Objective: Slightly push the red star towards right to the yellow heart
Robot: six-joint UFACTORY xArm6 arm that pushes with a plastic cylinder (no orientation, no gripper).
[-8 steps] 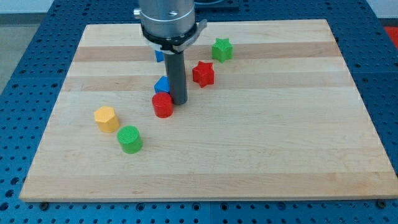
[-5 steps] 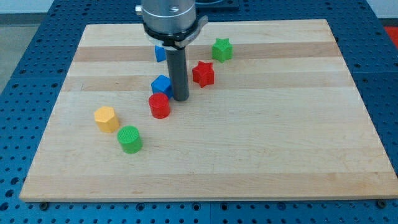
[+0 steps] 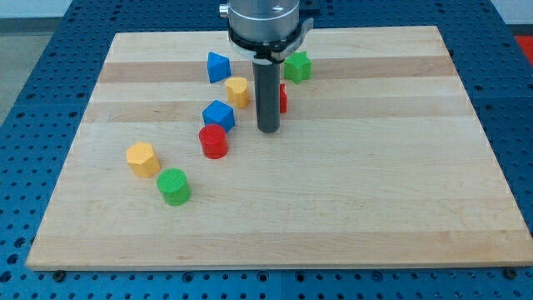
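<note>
The rod's tip stands before the mostly hidden red star, yellow heart and blue cube leftward on the wooden bench; the rod is the end effector.

**No readable markings on the board**

Scanning the whole view now, and there's no text, label, brand, number or sign to read anywhere. The wooden board shows only plain grain and pale stripes. The coloured blocks carry no lettering on any face that shows. The dark rod and the metal collar above it are bare of print from this angle. The blue perforated surface around the board has only rows of holes, nothing written.
</note>
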